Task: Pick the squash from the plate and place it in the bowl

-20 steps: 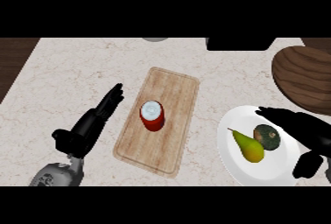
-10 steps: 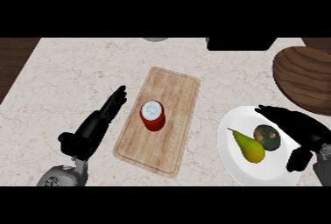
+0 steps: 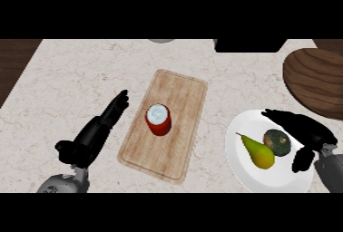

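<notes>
Hovering over the right part of the plate [image 3: 244, 174], my right hand [image 3: 305, 131] is curved above the squash [image 3: 276, 142]. Its fingers are bent and reach from the right side toward the top of the squash, and the thumb [image 3: 301, 161] hangs down beside it, but I cannot tell if any of them touches it. Nothing is pinched between them as far as I can see.

The squash is dark green and round, and it lies on the white plate near the plate's right rim. Just beside it on the left lies a pear [image 3: 257, 152], yellow-green, with its thin end pointing up and left. The two fruits are almost touching. The plate stands near the lower right corner of the counter [image 3: 80, 77].

The bowl [image 3: 316, 81] is brown and wooden, at the right edge of the counter, above the plate and apart from it.

In the middle of the counter lies a wooden board [image 3: 179, 95], a little turned. On it, near its centre, stands a red can [image 3: 158, 119] with a pale top.

My left hand [image 3: 94, 133] rests left of the board, near its lower left edge, with the fingers straight and together, pointing up and to the right. It holds nothing.
</notes>
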Controlling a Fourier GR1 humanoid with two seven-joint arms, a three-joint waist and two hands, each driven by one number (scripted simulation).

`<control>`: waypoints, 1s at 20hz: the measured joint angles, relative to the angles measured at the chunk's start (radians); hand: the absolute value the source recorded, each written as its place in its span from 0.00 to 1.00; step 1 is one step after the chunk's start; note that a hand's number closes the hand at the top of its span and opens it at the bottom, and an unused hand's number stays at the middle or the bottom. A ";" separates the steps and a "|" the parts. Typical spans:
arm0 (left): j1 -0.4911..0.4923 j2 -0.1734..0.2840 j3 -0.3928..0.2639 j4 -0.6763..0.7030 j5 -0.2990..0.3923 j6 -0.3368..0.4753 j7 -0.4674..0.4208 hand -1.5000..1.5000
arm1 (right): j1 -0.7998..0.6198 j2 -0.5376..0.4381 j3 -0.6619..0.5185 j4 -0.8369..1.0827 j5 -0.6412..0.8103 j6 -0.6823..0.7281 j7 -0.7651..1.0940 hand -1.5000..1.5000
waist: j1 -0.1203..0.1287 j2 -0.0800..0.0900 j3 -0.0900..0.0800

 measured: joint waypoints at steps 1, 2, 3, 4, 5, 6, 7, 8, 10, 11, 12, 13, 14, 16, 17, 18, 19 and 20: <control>0.001 -0.007 -0.001 -0.003 -0.009 0.001 0.002 0.50 | -0.008 0.004 -0.006 0.029 0.010 -0.011 -0.018 0.00 | 0.000 0.000 0.000; -0.007 -0.012 0.007 0.007 -0.010 -0.003 0.004 0.50 | -0.013 0.008 -0.013 0.041 0.014 -0.010 -0.032 1.00 | 0.000 0.000 0.000; -0.018 -0.016 0.012 0.024 -0.015 -0.005 -0.003 0.50 | -0.019 0.016 -0.020 0.059 0.014 -0.022 -0.049 1.00 | -0.001 0.000 0.000; -0.019 -0.022 0.012 0.039 -0.021 -0.006 -0.017 0.50 | -0.026 0.021 -0.018 0.066 0.017 -0.028 -0.067 1.00 | -0.001 0.000 0.000; -0.017 -0.020 0.017 0.041 -0.019 -0.014 -0.022 0.50 | -0.038 0.024 -0.023 0.089 0.021 -0.048 -0.093 1.00 | 0.000 0.001 0.000; -0.028 -0.023 0.023 0.039 -0.018 -0.014 -0.010 0.50 | -0.048 0.028 -0.027 0.107 0.025 -0.065 -0.114 1.00 | 0.000 0.001 0.000; -0.025 -0.028 0.022 0.033 -0.022 -0.013 -0.007 0.50 | -0.053 0.039 -0.028 0.116 0.034 -0.083 -0.121 1.00 | 0.000 0.000 0.000; -0.020 -0.028 0.024 0.040 -0.025 -0.019 -0.017 0.50 | -0.062 0.048 -0.030 0.128 0.043 -0.104 -0.131 1.00 | 0.000 0.000 -0.001; -0.024 -0.031 0.030 0.036 -0.032 -0.025 -0.010 0.50 | -0.074 0.064 -0.041 0.144 0.055 -0.127 -0.142 1.00 | 0.000 -0.001 -0.002; -0.027 -0.033 0.035 0.032 -0.032 -0.027 0.001 0.50 | -0.079 0.071 -0.043 0.134 0.059 -0.124 -0.138 1.00 | -0.001 -0.001 -0.001; -0.029 -0.037 0.036 0.021 -0.032 -0.027 0.016 0.50 | -0.082 0.082 -0.046 0.140 0.065 -0.139 -0.141 1.00 | 0.000 -0.001 -0.001; -0.017 -0.044 0.029 0.010 -0.037 -0.028 0.017 0.50 | -0.071 0.080 -0.052 0.136 0.068 -0.147 -0.151 1.00 | -0.001 -0.001 -0.001; -0.013 -0.045 0.032 0.010 -0.039 -0.034 0.013 0.50 | -0.078 0.083 -0.058 0.154 0.077 -0.161 -0.164 1.00 | 0.000 -0.001 -0.001; -0.010 -0.046 0.043 0.010 -0.038 -0.046 0.016 0.50 | -0.077 0.091 -0.064 0.151 0.089 -0.171 -0.177 1.00 | -0.001 -0.001 -0.001; 0.006 -0.043 0.045 0.002 -0.040 -0.051 0.002 0.50 | -0.070 0.087 -0.064 0.143 0.090 -0.173 -0.194 1.00 | -0.001 -0.001 -0.001; -0.010 -0.044 0.055 0.008 -0.036 -0.051 0.011 0.50 | -0.052 0.069 -0.061 0.137 0.091 -0.180 -0.230 1.00 | -0.002 -0.001 -0.001; -0.013 -0.045 0.057 0.008 -0.035 -0.052 0.018 0.50 | -0.038 0.050 -0.058 0.124 0.092 -0.176 -0.262 1.00 | -0.003 -0.001 0.000; -0.013 -0.048 0.057 0.014 -0.039 -0.050 0.013 0.50 | -0.022 0.037 -0.050 0.110 0.096 -0.182 -0.292 1.00 | -0.005 -0.001 -0.001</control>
